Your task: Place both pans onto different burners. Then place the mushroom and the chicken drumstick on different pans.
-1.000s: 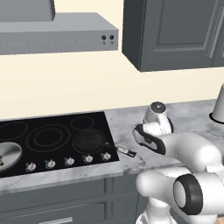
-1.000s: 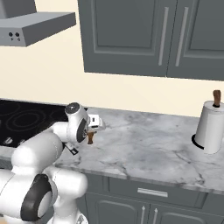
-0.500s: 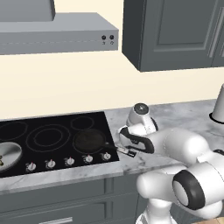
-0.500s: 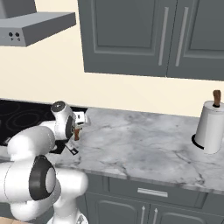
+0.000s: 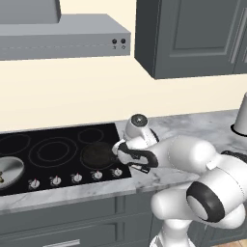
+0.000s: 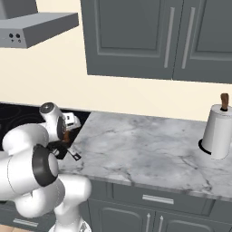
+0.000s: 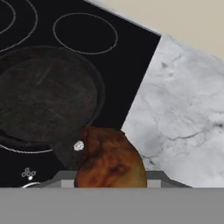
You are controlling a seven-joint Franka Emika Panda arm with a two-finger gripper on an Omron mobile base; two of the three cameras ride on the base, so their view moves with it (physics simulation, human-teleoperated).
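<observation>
The hand view shows the gripper (image 7: 110,183) clamped on the drumstick (image 7: 110,162), held over the dark pan's (image 7: 46,98) handle at the cooktop's (image 7: 131,52) right edge; the pan sits empty on a front burner. In the left base view, the silver pan (image 5: 9,170), cut off at the cooktop's left edge, holds a small tan thing, too small to identify. In the right base view the arm hides most of the drumstick (image 6: 66,135).

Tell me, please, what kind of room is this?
A home kitchen, most likely. A black glass cooktop with ringed burners sits in a marble counter, a range hood hangs above it, grey cabinets line the wall, and a paper towel roll stands nearby.
</observation>
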